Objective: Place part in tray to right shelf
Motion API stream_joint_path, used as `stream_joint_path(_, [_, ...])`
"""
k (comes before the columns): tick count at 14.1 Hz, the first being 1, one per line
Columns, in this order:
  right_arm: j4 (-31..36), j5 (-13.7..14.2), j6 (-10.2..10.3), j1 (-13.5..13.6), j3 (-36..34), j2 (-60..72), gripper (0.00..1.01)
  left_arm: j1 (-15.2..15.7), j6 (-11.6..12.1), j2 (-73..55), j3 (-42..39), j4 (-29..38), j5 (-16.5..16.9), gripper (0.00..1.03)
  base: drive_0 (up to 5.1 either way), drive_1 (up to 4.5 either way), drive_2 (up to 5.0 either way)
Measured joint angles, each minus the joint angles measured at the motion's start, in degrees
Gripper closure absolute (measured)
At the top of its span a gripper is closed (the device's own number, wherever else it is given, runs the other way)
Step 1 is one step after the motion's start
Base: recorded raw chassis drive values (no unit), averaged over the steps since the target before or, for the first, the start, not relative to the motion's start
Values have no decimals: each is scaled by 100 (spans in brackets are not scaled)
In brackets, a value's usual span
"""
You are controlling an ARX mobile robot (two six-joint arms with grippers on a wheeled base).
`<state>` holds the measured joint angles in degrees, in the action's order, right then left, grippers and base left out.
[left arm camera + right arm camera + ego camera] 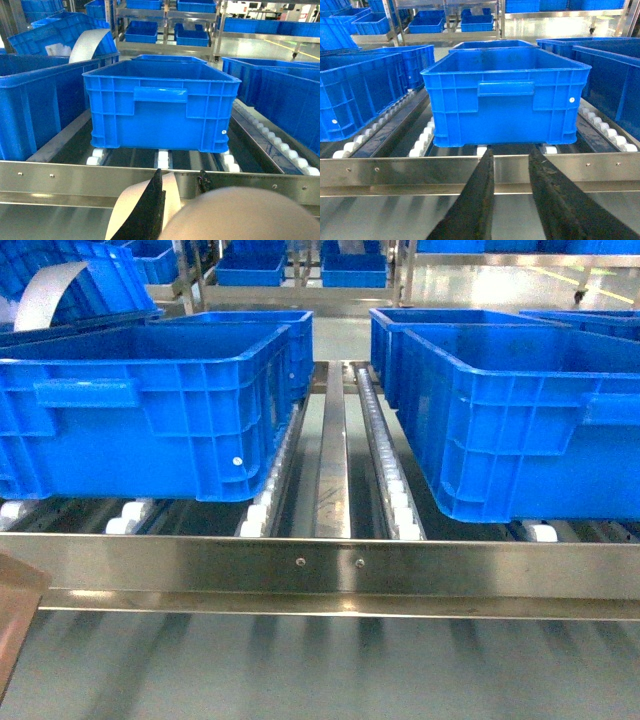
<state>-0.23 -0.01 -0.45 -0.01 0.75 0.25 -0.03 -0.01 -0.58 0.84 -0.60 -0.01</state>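
**A:** Since the nearest thing is the tooling itself, start there. What are the fingers doing?

**B:** On the right gripper (512, 200) the two dark fingers stand narrowly apart with nothing between them, pointing at the steel front rail (480, 172). On the left gripper (165, 210) I see one dark finger (147, 212) against a cream curved sheet that I take for the tray (137, 205). A pale blurred mass covers the rest, so I cannot tell whether that side is clamped or loose.

**A:** And the part?

**B:** No small blue block shows in any view. If it rides in the tray, it is hidden.

**A:** Beyond the rail?

**B:** The right shelf (330, 565): white rollers (400, 502) and a centre rail (332, 460), a blue crate (150, 405) on the left lane, another crate (520, 420) on the right, an open lane between them. Farther back are more racks with crates.

**A:** What could go wrong?

**B:** My judgement: the rollers turn freely, so a tray set down could roll on or skew. Its front edge could catch the rail or a crate wall. A tilt would spill the part down between the rollers. An unsure left grip adds to all of that.
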Motion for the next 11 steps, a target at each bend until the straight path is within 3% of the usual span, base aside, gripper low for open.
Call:
stream_joint_path(6, [0,2,0,0,0,0,4,0,0,0,0,2,0,90,0,0,0])
stream_joint_path(11, [0,0,2,0,0,0,3,0,0,0,0,4,0,90,0,0,0])
